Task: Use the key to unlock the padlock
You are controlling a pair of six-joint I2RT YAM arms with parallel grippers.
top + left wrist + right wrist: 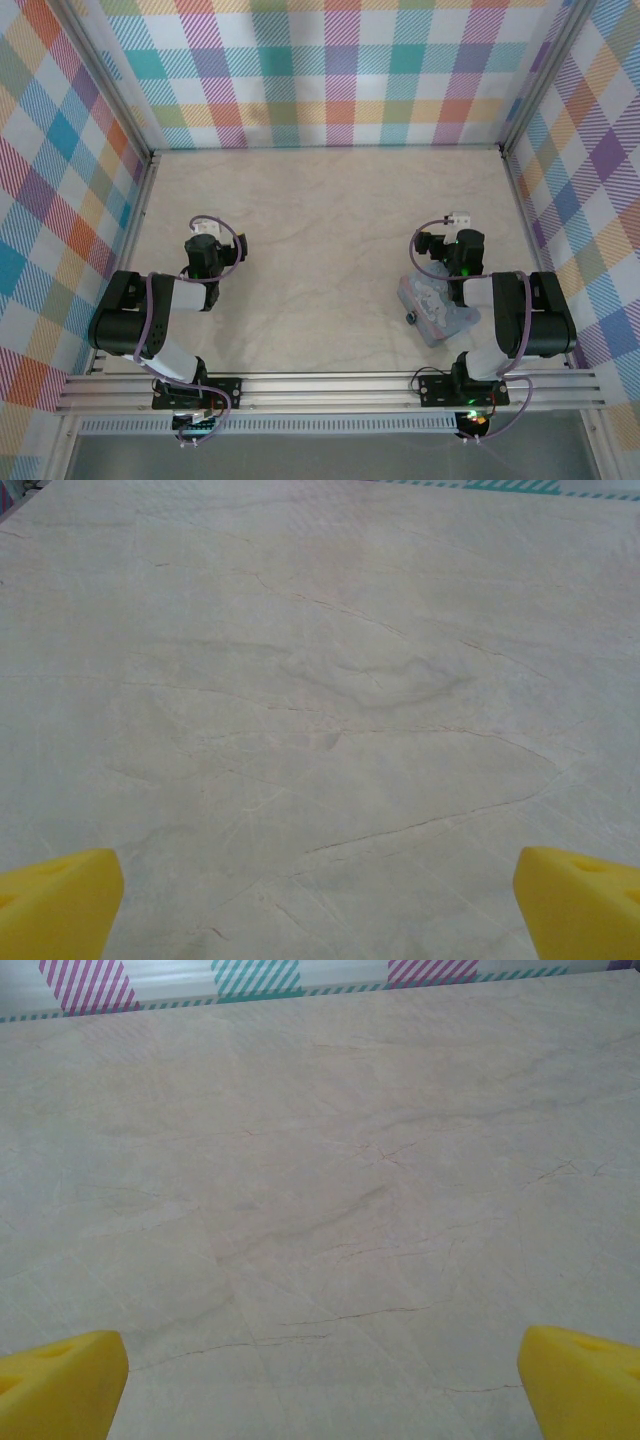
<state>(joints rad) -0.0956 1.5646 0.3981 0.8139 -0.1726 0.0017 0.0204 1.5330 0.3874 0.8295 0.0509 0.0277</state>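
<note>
L gripper & R gripper both spread wide, holding nothing, over bare table; padlock at left edge of pale blue tin under R arm.

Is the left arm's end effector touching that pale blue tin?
Apart. The top view shows the left end effector on the table's left side, while the blue tin lies far to the right, beneath the right arm.

I'm getting bright, even, diffuse light on the counter; the arms are casting only faint soft shadows. Wrist views are looking soft, washed-out, yellow fingertips blurring at corners.
</note>
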